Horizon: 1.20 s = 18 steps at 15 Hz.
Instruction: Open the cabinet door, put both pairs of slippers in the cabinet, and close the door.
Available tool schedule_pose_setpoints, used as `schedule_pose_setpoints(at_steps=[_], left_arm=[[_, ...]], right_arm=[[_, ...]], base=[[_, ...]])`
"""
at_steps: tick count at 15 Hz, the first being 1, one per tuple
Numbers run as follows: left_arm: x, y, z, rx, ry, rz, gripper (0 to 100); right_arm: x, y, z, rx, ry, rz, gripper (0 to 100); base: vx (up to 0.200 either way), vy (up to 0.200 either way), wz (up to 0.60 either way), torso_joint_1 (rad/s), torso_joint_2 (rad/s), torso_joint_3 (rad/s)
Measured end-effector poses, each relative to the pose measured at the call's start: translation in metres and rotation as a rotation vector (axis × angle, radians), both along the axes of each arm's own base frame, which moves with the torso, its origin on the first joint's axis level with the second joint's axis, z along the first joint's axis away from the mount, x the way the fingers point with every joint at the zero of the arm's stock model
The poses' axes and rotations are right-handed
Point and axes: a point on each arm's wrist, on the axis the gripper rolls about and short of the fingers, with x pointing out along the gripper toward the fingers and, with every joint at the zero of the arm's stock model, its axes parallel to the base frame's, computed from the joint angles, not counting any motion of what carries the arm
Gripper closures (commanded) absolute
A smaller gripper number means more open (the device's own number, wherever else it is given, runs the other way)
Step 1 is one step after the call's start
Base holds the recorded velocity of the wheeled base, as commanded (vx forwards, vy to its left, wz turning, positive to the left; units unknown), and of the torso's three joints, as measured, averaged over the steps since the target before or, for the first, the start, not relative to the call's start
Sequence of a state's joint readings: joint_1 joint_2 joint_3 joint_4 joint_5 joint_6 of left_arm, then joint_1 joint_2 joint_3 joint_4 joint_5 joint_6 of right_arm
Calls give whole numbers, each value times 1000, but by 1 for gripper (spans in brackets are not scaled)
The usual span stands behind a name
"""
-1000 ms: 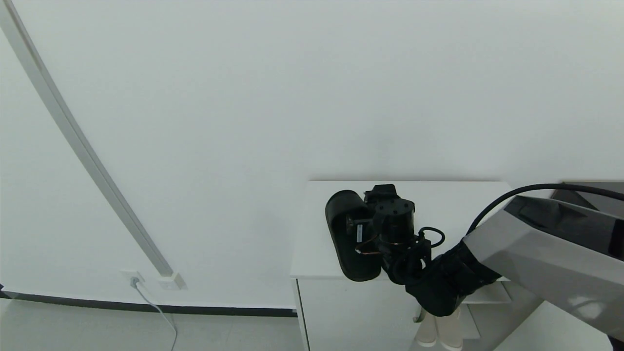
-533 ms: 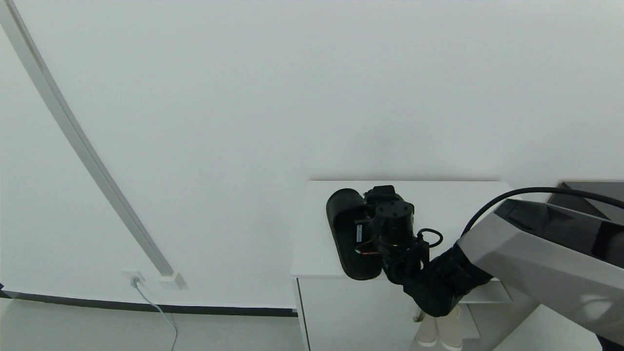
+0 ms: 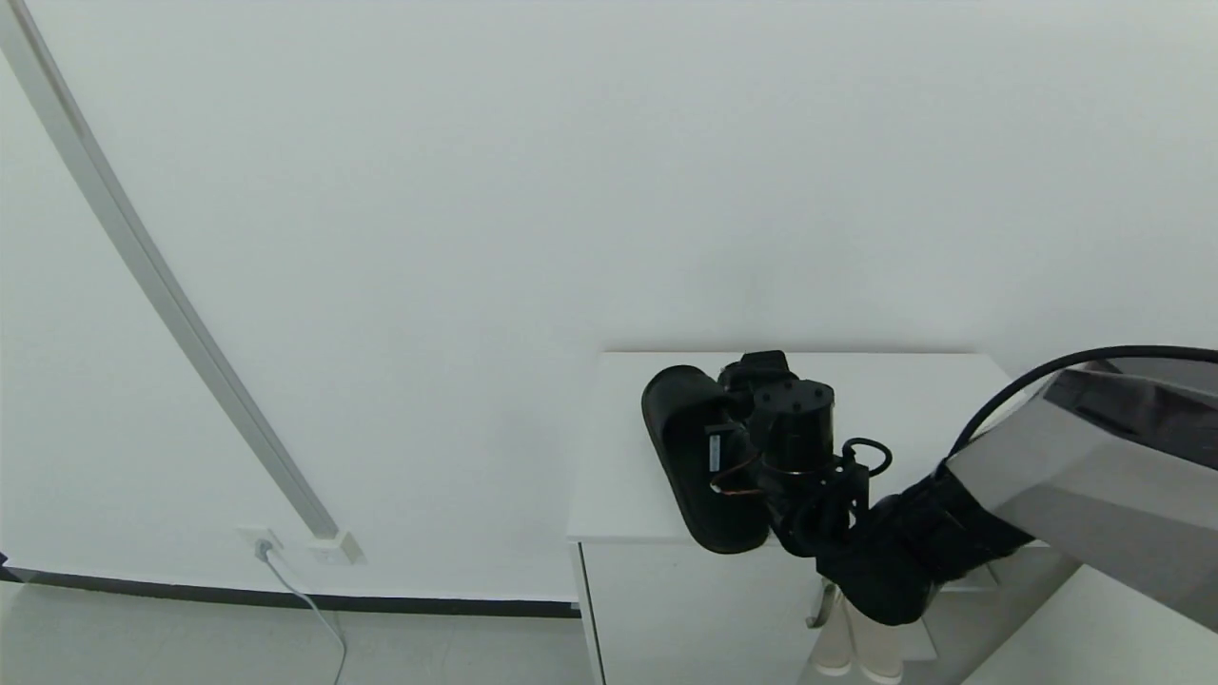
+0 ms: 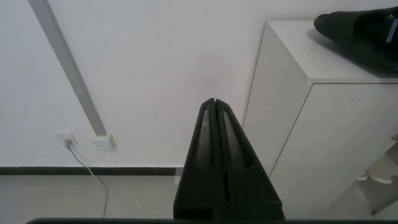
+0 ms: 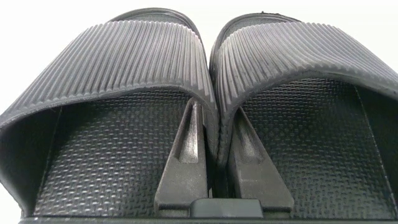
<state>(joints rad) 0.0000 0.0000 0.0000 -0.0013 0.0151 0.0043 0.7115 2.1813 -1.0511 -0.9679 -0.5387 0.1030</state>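
While the right gripper (image 5: 214, 127) clamps the touching inner straps of two black slippers (image 3: 699, 466), one finger inside each, we see the pair over the white cabinet's (image 3: 618, 495) top, reaching its front edge. A small white label (image 3: 714, 455) beside them is too small to read. Two white slippers (image 3: 875, 647) stand inside the cabinet below. The left gripper (image 4: 215, 112), jaws together, hangs beside the cabinet, with open floor around it.

I count two black slippers (image 5: 118, 99), one pair side by side, and two pale slippers (image 3: 875, 652) low at five o'clock in my head view. One white cabinet (image 3: 685, 618). One wall socket (image 3: 259, 544) at eight o'clock. Two grippers: left gripper (image 4: 214, 124), right gripper (image 5: 216, 143).
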Motion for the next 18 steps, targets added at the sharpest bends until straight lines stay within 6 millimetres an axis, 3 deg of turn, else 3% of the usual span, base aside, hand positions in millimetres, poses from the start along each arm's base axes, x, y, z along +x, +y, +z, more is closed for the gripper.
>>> schedule_pose_setpoints(at_steps=[3,5,18], left_arm=[[0,0,0,0,0,0,100],[0,0,0,0,0,0,100],[0,0,0,0,0,0,100]], right_arm=[[-37,-10,19,-36,49,66,100],[-47,-14,27,-30,43,76,100],[-50,-18,37,-13,23,73,100]], base=[[0,0,0,0,0,0],[0,0,0,0,0,0],[-185,0,0,3,3,2]])
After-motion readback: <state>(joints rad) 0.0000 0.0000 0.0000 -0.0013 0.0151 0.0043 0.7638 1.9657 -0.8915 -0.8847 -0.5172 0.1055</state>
